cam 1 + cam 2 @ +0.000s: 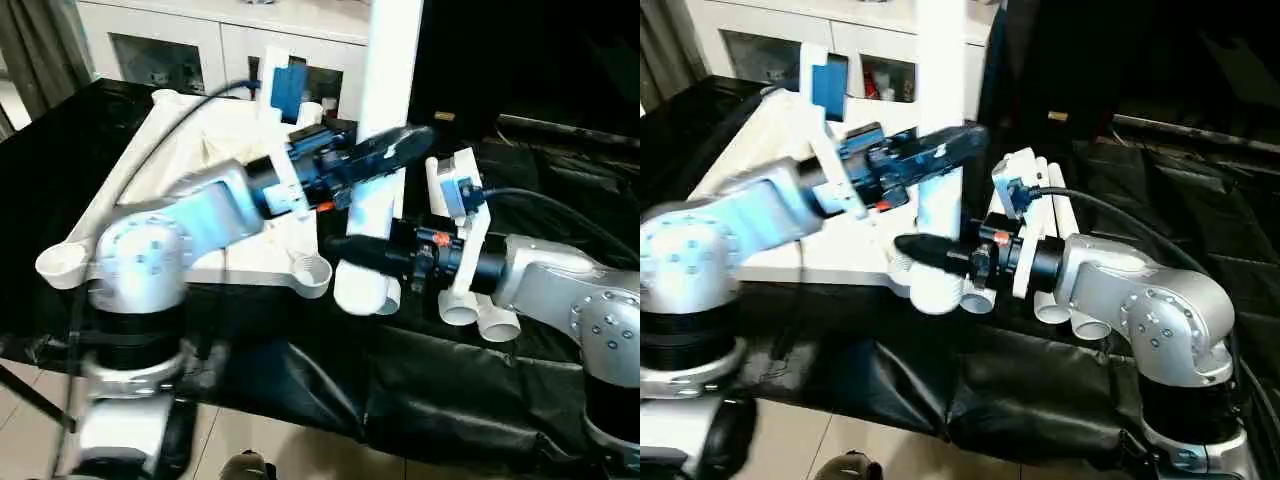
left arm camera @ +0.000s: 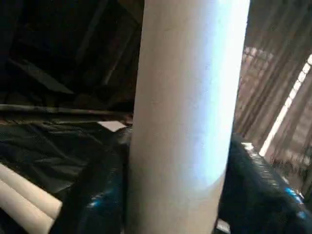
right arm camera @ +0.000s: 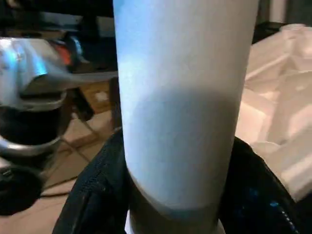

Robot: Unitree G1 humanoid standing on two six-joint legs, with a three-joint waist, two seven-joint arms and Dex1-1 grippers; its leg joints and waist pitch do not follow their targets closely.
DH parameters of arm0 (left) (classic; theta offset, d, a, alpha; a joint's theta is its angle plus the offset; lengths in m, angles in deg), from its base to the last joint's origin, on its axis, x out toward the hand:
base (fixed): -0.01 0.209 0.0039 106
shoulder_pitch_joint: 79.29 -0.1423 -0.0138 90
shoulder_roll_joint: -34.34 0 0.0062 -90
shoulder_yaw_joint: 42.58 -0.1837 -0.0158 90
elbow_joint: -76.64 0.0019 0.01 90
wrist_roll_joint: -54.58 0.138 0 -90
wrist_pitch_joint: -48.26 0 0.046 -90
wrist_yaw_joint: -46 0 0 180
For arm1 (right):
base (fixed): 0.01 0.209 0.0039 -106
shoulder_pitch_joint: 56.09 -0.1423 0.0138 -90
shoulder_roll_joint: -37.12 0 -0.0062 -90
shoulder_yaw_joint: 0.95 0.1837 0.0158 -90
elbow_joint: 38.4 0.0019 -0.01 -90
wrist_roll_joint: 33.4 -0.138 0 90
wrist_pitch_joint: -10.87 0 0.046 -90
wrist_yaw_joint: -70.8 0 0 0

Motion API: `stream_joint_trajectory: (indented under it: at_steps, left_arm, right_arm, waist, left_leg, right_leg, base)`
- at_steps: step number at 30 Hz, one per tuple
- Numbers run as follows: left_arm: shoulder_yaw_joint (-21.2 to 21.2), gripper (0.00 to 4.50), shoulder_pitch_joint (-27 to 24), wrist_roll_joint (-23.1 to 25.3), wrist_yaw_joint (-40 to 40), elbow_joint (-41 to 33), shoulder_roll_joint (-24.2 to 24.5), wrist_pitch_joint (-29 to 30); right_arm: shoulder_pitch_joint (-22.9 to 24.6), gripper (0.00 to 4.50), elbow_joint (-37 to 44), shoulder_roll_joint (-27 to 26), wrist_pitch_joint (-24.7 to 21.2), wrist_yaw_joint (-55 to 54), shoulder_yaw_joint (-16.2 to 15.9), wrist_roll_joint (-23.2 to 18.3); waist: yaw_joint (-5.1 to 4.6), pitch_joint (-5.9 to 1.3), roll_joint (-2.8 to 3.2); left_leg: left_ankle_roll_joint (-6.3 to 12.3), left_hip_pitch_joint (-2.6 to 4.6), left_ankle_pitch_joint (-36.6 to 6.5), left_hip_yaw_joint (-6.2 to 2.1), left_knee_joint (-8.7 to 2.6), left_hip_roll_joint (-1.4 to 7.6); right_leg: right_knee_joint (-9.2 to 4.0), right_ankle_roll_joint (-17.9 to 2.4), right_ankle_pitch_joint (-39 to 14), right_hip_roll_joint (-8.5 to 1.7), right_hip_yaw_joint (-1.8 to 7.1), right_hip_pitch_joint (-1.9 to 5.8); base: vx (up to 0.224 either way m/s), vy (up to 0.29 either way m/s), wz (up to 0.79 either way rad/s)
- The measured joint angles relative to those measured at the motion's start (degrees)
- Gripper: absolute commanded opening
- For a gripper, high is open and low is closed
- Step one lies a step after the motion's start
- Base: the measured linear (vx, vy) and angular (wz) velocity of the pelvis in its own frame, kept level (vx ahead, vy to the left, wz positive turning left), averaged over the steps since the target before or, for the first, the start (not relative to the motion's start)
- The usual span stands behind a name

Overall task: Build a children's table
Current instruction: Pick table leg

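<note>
The children's table top (image 1: 150, 165) lies upside down on the black-covered bench, with round sockets at its corners (image 1: 60, 265). One white leg (image 1: 392, 60) stands upright just right of the near right corner socket (image 1: 312, 272); its lower end (image 1: 365, 290) is beside that socket, not in it. My left gripper (image 1: 395, 145) holds the leg higher up, with black fingers (image 2: 92, 195) on both sides of the tube. My right gripper (image 1: 360, 250) clasps the same leg (image 3: 185, 97) near its foot, fingers (image 3: 97, 195) against both sides.
More white legs (image 1: 480, 318) lie side by side on the black cloth (image 1: 450, 390) under my right forearm. A white cabinet (image 1: 200, 40) with glass fronts stands behind the bench. The bench's front edge drops to a tiled floor.
</note>
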Motion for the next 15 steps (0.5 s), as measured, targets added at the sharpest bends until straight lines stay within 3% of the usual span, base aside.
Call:
stream_joint_trajectory:
  at_steps: [7,11,15]
  left_arm:
    - [-2.8,2.93,1.0,11.2,-12.2,0.2,-2.2,-2.8]
    - [-2.3,2.93,1.0,12.6,-18.8,0.4,-7.1,-4.6]
    - [-2.1,2.60,0.9,13.7,-22.0,0.5,-9.5,-5.5]
  right_arm:
    - [-0.9,1.93,-3.3,-1.4,1.8,-7.6,-1.9,7.5]
    - [-1.9,1.93,-3.4,-3.1,3.4,-10.7,-3.0,9.8]
    - [-1.9,1.93,-3.4,-3.9,3.4,-11.7,-3.2,10.8]
  waist:
    - [-0.08,0.00,0.00]
    - [-0.05,0.00,0.00]
    - [-0.03,0.00,0.01]
  left_leg:
    - [0.00,-0.04,0.0,-0.02,0.00,0.00]
    - [0.00,-0.06,0.0,-0.03,0.00,0.01]
    - [0.01,-0.08,0.0,-0.04,-0.01,0.02]
  right_leg:
    - [-0.02,0.0,0.0,0.00,-0.03,-0.01]
    - [-0.07,0.0,0.0,0.00,-0.05,0.01]
    - [-0.06,0.0,0.0,0.00,-0.06,0.00]
  base:
    - [0.000,0.000,0.00]
    - [0.000,0.000,0.00]
    - [0.000,0.000,0.00]
